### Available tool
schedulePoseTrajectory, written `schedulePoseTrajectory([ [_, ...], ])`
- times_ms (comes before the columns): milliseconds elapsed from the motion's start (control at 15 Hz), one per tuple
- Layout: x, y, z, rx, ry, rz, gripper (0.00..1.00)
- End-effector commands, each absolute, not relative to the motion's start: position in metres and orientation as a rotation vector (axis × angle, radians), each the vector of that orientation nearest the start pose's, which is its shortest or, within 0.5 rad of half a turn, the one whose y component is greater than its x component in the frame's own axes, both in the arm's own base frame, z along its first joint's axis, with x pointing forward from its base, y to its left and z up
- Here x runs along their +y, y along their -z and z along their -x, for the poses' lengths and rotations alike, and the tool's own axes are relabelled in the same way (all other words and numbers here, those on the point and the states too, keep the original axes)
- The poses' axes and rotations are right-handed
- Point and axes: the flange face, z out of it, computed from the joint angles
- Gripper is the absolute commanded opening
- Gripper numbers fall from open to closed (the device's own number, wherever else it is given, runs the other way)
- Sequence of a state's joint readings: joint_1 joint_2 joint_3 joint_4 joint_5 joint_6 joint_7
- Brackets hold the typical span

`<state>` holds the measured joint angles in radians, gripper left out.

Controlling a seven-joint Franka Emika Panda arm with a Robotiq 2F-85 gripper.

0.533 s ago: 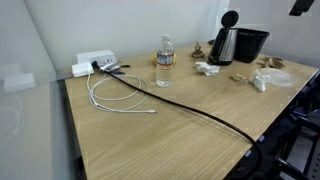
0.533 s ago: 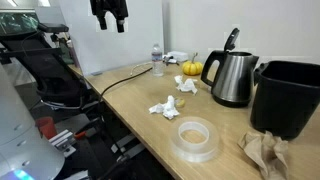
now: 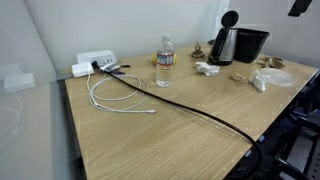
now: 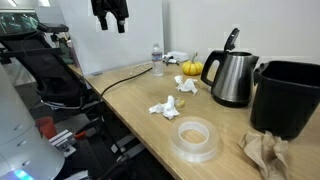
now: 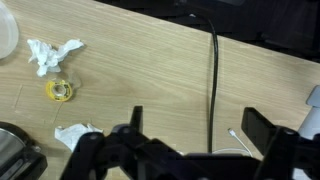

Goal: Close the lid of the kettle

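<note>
The silver-steel kettle (image 3: 222, 46) (image 4: 230, 80) with a black handle stands at the far end of the wooden table. Its round black lid (image 3: 230, 19) (image 4: 231, 39) stands up open on its hinge. My gripper (image 4: 110, 22) (image 5: 196, 125) hangs high above the table, well away from the kettle, with its fingers spread and nothing between them. In the wrist view a dark edge of the kettle or the box (image 5: 15, 150) shows at the lower left.
A black box (image 3: 250, 42) (image 4: 285, 95) stands beside the kettle. A water bottle (image 3: 164, 62) (image 4: 157, 59), crumpled tissues (image 4: 165, 107) (image 5: 50, 54), a tape roll (image 4: 196, 137), a small yellow roll (image 5: 59, 91), a black cable (image 3: 190, 105) (image 5: 212, 80) and a white cable (image 3: 115, 95) lie on the table.
</note>
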<state>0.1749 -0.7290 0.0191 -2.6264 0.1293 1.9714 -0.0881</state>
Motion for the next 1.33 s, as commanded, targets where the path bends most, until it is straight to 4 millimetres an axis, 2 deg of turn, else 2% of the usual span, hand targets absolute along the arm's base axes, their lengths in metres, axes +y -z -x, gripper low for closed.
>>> schedulePoseTrajectory([
  [0, 0.071, -0.474, -0.345, -0.225, 0.152, 3.037, 1.00],
  [400, 0.049, -0.486, -0.401, 0.141, 0.423, 3.063, 1.00],
  [667, 0.028, -0.502, -0.440, 0.408, 0.456, 3.081, 1.00],
  [800, 0.018, -0.517, -0.457, 0.507, 0.433, 3.070, 1.00],
  [867, 0.021, -0.512, -0.443, 0.430, 0.492, 3.056, 1.00],
  [1000, 0.018, -0.518, -0.455, 0.475, 0.473, 3.050, 1.00],
  [1267, 0.019, -0.516, -0.456, 0.490, 0.455, 3.052, 1.00],
])
